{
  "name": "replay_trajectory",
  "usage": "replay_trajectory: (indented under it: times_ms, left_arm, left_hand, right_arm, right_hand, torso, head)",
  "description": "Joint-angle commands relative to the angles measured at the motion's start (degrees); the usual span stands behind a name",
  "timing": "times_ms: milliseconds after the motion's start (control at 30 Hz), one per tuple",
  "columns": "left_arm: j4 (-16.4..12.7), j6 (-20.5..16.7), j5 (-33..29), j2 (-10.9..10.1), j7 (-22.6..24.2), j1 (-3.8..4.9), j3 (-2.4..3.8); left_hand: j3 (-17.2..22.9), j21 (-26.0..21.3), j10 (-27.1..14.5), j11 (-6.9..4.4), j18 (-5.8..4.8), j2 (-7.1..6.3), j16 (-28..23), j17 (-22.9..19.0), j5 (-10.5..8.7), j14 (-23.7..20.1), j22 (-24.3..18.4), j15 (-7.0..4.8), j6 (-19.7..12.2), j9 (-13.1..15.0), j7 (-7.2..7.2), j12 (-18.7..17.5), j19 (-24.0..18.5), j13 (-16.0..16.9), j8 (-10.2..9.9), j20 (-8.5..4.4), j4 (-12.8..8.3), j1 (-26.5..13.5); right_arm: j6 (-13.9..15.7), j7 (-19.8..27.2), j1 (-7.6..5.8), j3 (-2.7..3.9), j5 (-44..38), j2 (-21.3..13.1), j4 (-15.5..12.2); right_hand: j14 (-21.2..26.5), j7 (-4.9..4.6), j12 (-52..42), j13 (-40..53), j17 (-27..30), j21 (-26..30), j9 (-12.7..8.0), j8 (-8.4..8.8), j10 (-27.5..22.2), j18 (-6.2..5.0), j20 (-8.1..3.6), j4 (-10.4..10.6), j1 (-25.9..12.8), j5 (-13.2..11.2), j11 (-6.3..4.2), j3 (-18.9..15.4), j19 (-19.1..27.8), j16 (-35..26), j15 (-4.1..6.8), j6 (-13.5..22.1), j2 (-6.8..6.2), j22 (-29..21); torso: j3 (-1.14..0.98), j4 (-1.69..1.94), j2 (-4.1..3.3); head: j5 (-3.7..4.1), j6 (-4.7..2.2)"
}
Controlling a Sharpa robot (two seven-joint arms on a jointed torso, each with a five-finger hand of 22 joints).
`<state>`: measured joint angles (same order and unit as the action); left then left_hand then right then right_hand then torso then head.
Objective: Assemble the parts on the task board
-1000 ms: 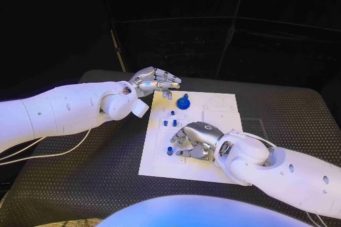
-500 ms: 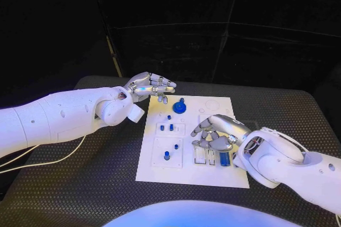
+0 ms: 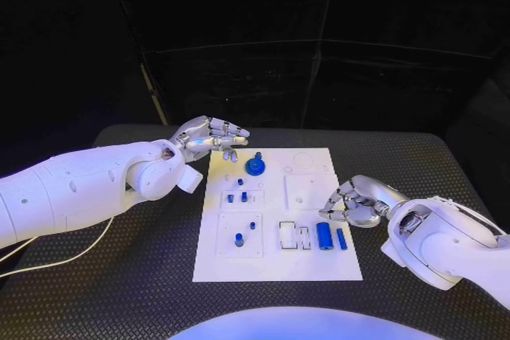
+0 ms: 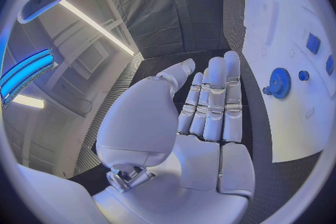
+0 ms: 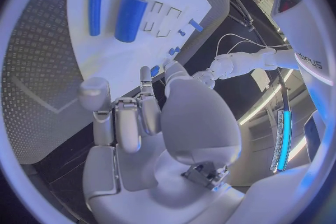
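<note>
The right hand (image 3: 360, 201) has withdrawn off the task board (image 3: 278, 262) edge, fingers curled and empty, uncovering two blue cylinders (image 3: 324, 233) lying on it; left hand (image 3: 211, 136) hovers, fingers loosely spread.

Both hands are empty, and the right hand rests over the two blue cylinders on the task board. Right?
Not quite. The head view shows the right hand at the task board's right edge, beside the two blue cylinders, not over them. Both hands, the left hand included, are empty.
</note>
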<state>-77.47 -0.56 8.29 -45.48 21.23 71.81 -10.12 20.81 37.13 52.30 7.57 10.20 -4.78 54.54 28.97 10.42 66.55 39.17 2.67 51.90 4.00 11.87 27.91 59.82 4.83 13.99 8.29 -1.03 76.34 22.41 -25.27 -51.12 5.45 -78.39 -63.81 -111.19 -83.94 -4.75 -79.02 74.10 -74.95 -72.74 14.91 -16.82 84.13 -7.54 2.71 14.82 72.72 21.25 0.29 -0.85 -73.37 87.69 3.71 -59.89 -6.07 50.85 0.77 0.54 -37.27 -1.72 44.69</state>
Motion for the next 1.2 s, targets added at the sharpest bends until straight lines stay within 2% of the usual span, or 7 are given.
replay_trajectory:
  times_ms: [33, 167, 233, 333, 400, 500, 1200]
  left_arm:
    - [0.0, -0.3, -0.1, 0.1, 1.1, -0.01, 0.01]
    - [-0.1, -0.3, -0.1, 0.2, 1.1, -0.07, -0.01]
    - [-0.2, -0.3, -0.1, 0.2, 1.2, -0.09, -0.02]
    - [-0.3, -0.3, -0.1, 0.1, 1.2, -0.13, -0.05]
    - [-0.4, -0.3, -0.1, 0.0, 1.2, -0.14, -0.05]
    - [-0.4, -0.4, -0.1, -0.2, 1.2, -0.15, -0.06]
    - [-0.7, 0.0, -0.1, -0.3, 1.1, -0.17, -0.07]
  left_hand:
    - [-0.3, -0.4, -0.5, 0.06, 0.24, 0.48, -0.4, 0.1, -0.24, -0.4, -0.1, 0.04, -0.2, 0.0, 0.00, 0.3, -0.3, -0.1, 0.0, 0.20, 0.1, 0.1]
    - [-0.3, -0.4, -0.5, 0.06, 0.24, 0.48, -0.4, 0.1, -0.24, -0.4, -0.1, 0.04, -0.2, 0.0, 0.00, 0.3, -0.3, -0.1, 0.0, 0.20, 0.1, 0.1]
    - [-0.3, -0.4, -0.5, 0.06, 0.24, 0.48, -0.4, 0.1, -0.24, -0.4, -0.1, 0.04, -0.2, 0.0, 0.00, 0.3, -0.3, -0.1, 0.0, 0.20, 0.1, 0.1]
    - [-0.3, -0.4, -0.5, 0.06, 0.24, 0.48, -0.4, 0.1, -0.24, -0.4, -0.1, 0.04, -0.2, 0.0, 0.00, 0.3, -0.3, -0.1, 0.0, 0.20, 0.1, 0.1]
    - [-0.3, -0.4, -0.5, 0.06, 0.24, 0.48, -0.4, 0.1, -0.24, -0.4, -0.1, 0.04, -0.2, 0.0, 0.00, 0.3, -0.3, -0.1, 0.0, 0.20, 0.1, 0.1]
    - [-0.3, -0.4, -0.5, 0.06, 0.24, 0.48, -0.4, 0.1, -0.24, -0.4, -0.1, 0.04, -0.2, 0.0, 0.00, 0.3, -0.3, -0.1, 0.0, 0.20, 0.1, 0.1]
    - [-0.4, -0.4, -0.4, 0.02, 0.26, 0.53, -0.4, 0.1, -0.23, -0.4, -0.1, 0.02, -0.1, 0.1, -0.03, 0.5, -0.3, -0.1, 0.1, 0.20, 0.0, 0.2]
  right_arm:
    - [-2.9, -6.6, 0.03, -0.04, -5.6, -0.7, -0.7]
    - [-4.4, -7.4, 0.14, -0.89, -6.6, -0.7, -0.3]
    - [-4.6, -7.6, 0.29, -1.16, -6.8, -0.6, -0.1]
    - [-4.6, -7.8, 1.30, -1.50, -7.5, -0.4, -0.1]
    - [-4.7, -8.0, 1.90, -1.62, -8.3, -0.2, -0.2]
    - [-4.9, -8.2, 2.33, -1.70, -8.9, 0.0, 0.1]
    - [-6.8, -8.4, 3.01, -1.79, -9.6, 4.4, 2.8]
  right_hand:
    - [-5.2, -0.02, -0.8, 2.6, -10.6, -0.4, 1.4, -1.10, 0.0, 0.93, 0.00, 0.8, -0.4, -1.4, -0.06, -1.6, -0.6, 0.6, -0.15, 1.2, 0.34, 0.6]
    - [-5.2, -0.10, -1.1, 3.1, -11.0, -0.5, 2.9, -2.23, 0.0, 0.97, 0.07, 1.5, -0.4, -2.7, 0.01, -3.2, -0.7, 0.7, -0.24, 2.5, 0.69, 0.9]
    - [-5.3, -0.10, -1.2, 3.3, -11.1, -0.6, 3.3, -2.54, 0.1, 0.98, 0.09, 1.6, -0.5, -2.9, 0.04, -3.6, -0.8, 0.7, -0.25, 2.8, 0.83, 1.0]
    - [-5.3, -0.12, -1.1, 3.4, -11.2, -0.6, 3.7, -2.89, 0.0, 0.99, 0.11, 1.6, -0.4, -3.1, 0.05, -4.1, -0.8, 0.8, -0.28, 3.2, 0.91, 1.1]
    - [-5.3, -0.15, -1.1, 3.4, -11.2, -0.6, 4.0, -3.09, -0.1, 1.01, 0.13, 1.6, -0.4, -3.2, 0.08, -4.4, -0.8, 0.8, -0.29, 3.5, 0.94, 1.2]
    - [-5.3, -0.17, -1.1, 3.5, -11.3, -0.7, 4.5, -3.48, -0.1, 1.02, 0.17, 1.7, -0.5, -3.4, 0.12, -5.0, -0.8, 0.8, -0.33, 3.9, 1.14, 1.3]
    - [-5.3, -0.22, -0.8, 3.4, -11.4, -0.8, 5.7, -4.48, -0.4, 1.08, 0.24, 1.8, -0.8, -3.9, 0.18, -6.3, -0.9, 0.9, -0.39, 4.8, 1.58, 1.7]
  torso:
    - [0.13, -0.30, 0.36]
    - [0.18, -0.19, 0.52]
    - [0.12, -0.17, 0.47]
    - [0.05, -0.14, 0.53]
    - [0.13, -0.11, 0.52]
    - [0.20, -0.21, 0.54]
    - [0.19, -0.29, 0.50]
  head:
    - [0.96, 0.15]
    - [1.34, 0.32]
    - [1.36, 0.32]
    - [1.09, 0.42]
    - [1.13, 0.53]
    - [1.37, 0.59]
    - [0.95, 1.10]
